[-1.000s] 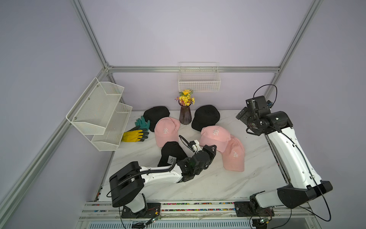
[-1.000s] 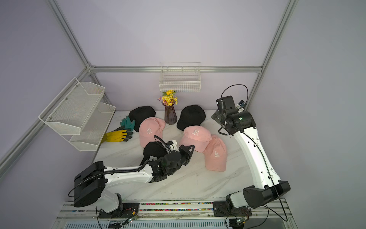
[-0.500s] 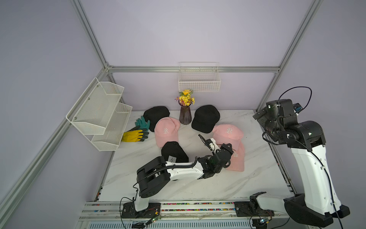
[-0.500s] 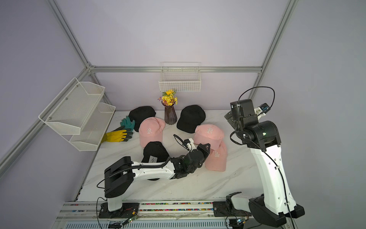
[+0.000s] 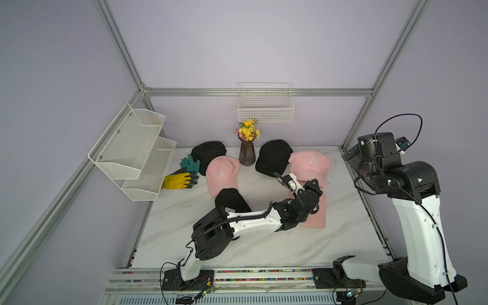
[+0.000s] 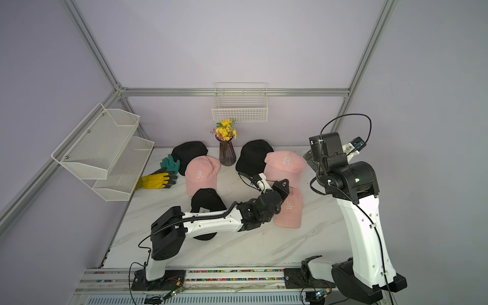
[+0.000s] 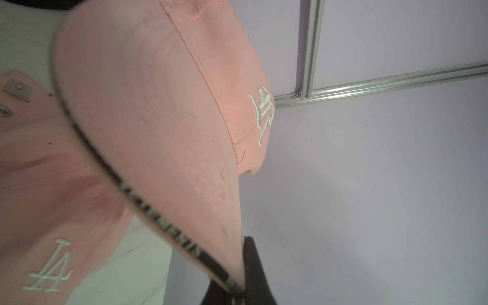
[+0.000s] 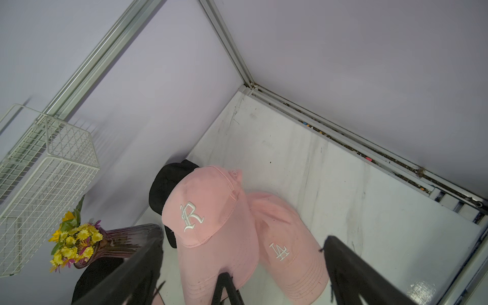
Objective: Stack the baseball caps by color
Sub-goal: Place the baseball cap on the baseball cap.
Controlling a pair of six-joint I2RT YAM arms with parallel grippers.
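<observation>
Fingers on the left arm (image 7: 253, 264) are pinched tight on the brim edge of the pink R cap (image 7: 148, 111), which hangs tilted over the pink LA cap (image 7: 39, 198) lying on the desk (image 6: 237, 250). Light, with a floppy crown, it likely carries best by that stiffer brim, though so shallow a pinch may slip. Beside the arm lies a black cap (image 6: 204, 198); farther back, a third pink cap (image 6: 200, 171) and two black caps (image 6: 252, 155). Right fingers (image 8: 140, 264), raised, gape empty.

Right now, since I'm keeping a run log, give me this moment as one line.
left gripper: shut on brim of pink R cap | cap: raised, partly over pink LA cap | right gripper: open, empty, held high
</observation>
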